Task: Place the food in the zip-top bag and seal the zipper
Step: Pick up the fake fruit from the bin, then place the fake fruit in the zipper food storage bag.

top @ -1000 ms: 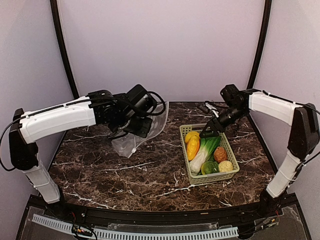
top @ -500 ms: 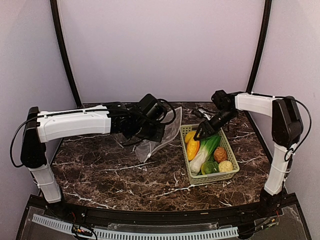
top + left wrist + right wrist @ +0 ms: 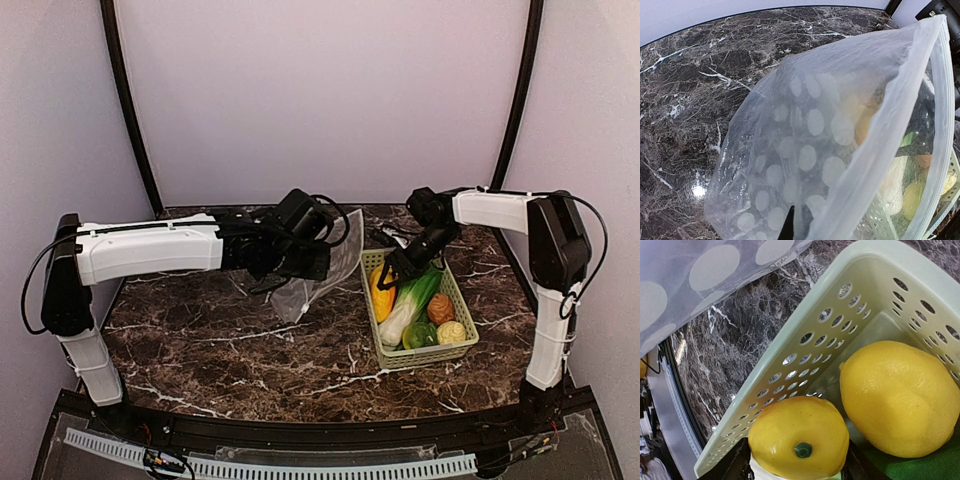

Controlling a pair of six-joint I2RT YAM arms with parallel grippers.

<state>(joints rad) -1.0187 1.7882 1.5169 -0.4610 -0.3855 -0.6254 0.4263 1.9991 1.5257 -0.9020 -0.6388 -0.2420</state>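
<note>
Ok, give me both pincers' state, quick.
Left pincer: closed, holding the zip-top bag.
Right pincer: closing on a yellow lemon in the basket.

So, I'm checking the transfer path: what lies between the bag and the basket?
Only a bare strip of marble table, seen in the right wrist view between the zip-top bag and the basket rim.
</note>
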